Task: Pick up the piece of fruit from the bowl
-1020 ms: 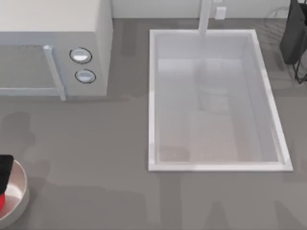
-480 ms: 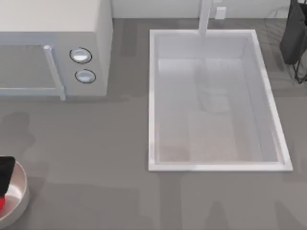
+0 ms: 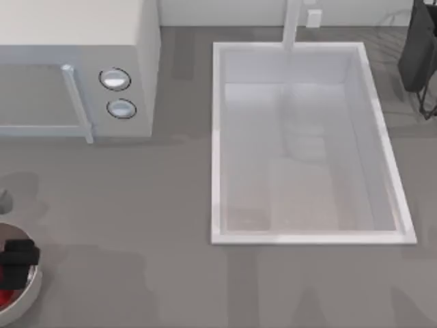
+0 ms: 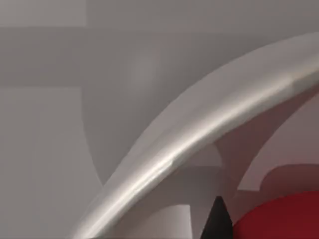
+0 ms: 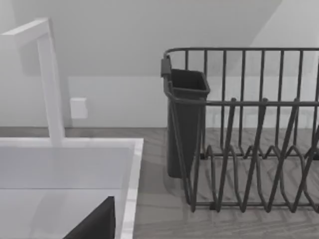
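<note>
Left gripper hangs over the bowl at near left, above the piece of fruit to grasp it; finger spread cannot be told.

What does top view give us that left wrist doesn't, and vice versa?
Top view alone: the microwave, the sink with its faucet, the dish rack at far right, and the left gripper over the bowl at the table's lower left. Left wrist alone: a close look along the bowl's thick rim, with one dark fingertip just beside the piece of fruit. Both: bowl, red fruit, grey table.
</note>
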